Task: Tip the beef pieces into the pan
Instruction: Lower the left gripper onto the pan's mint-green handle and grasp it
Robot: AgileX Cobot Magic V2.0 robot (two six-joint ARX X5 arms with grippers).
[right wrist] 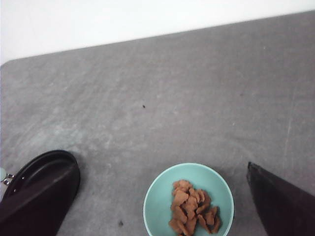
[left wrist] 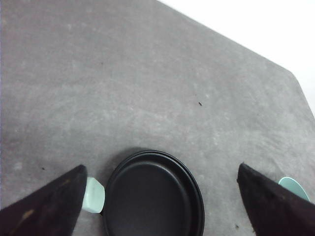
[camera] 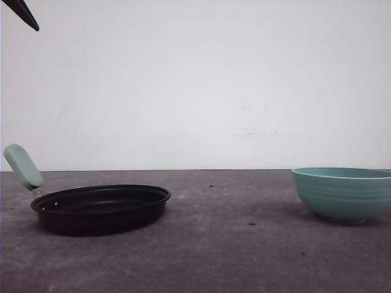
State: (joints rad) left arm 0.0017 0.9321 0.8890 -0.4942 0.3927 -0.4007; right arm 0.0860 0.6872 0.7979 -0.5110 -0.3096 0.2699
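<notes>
Nothing poured yet: pan (camera: 101, 209) empty at left, beef pieces (right wrist: 192, 207) in teal bowl (camera: 344, 193) at right. Left hand (left wrist: 160, 196) and right hand (right wrist: 162, 196) both spread wide, holding nothing. Remaining: grasp bowl, carry over pan, tip.

The empty black pan (camera: 101, 209) with its mint handle sits at lower left of the front view, while orange-brown beef pieces (right wrist: 193, 207) lie heaped in the teal bowl (camera: 343, 193) at lower right.

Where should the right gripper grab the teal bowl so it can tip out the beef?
Probably the teal bowl's rim, from above: it has no handle, it stands upright, and the right gripper hangs open over it. Pinch a bare stretch beside the beef pieces.
</notes>
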